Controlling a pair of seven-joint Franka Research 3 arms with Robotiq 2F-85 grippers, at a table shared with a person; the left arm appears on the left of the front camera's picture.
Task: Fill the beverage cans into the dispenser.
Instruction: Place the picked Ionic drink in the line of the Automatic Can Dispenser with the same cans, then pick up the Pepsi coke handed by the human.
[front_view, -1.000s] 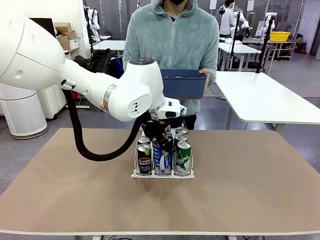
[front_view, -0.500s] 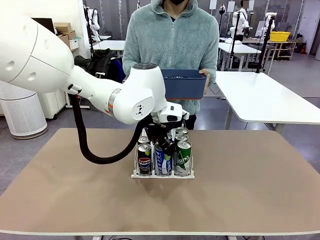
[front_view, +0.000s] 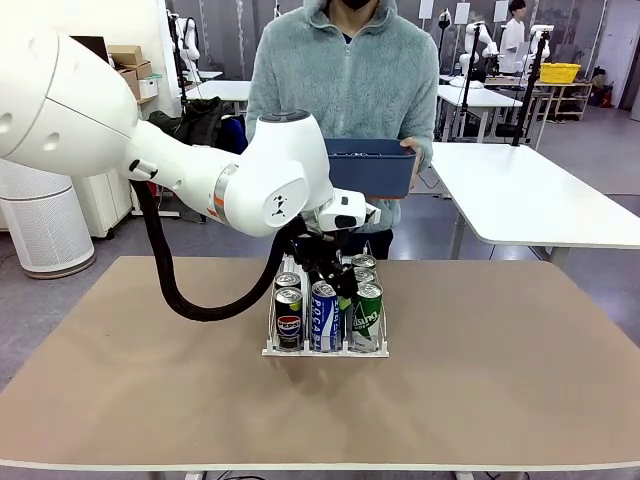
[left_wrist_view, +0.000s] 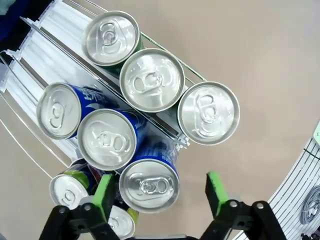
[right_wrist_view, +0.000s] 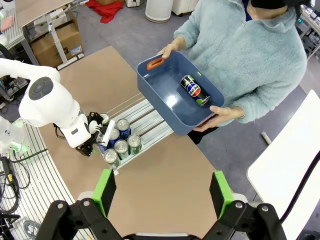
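Observation:
The dispenser (front_view: 325, 349) stands mid-table with several cans in its three lanes. At its front stand a Pepsi can (front_view: 289, 319), a blue-and-white can (front_view: 324, 316) and a green can (front_view: 367, 315). My left gripper (front_view: 328, 274) hangs just above the middle lane. In the left wrist view the left gripper (left_wrist_view: 160, 192) is open, its green pads (left_wrist_view: 105, 192) clear of the blue-and-white can (left_wrist_view: 149, 185) on both sides. My right gripper (right_wrist_view: 161, 192) is open high above the table. One more Pepsi can (right_wrist_view: 194, 90) lies in the person's bin.
A person at the far side holds a dark blue bin (front_view: 368, 166) in both hands, above and behind the dispenser (right_wrist_view: 145, 120). Bare tabletop (front_view: 500, 370) spreads left, right and in front of the rack. My left arm's elbow and cable loop (front_view: 180, 300) hang left of it.
My left gripper has let go of the blue-and-white can and risen a little; the can now stands free at the front of the middle lane.

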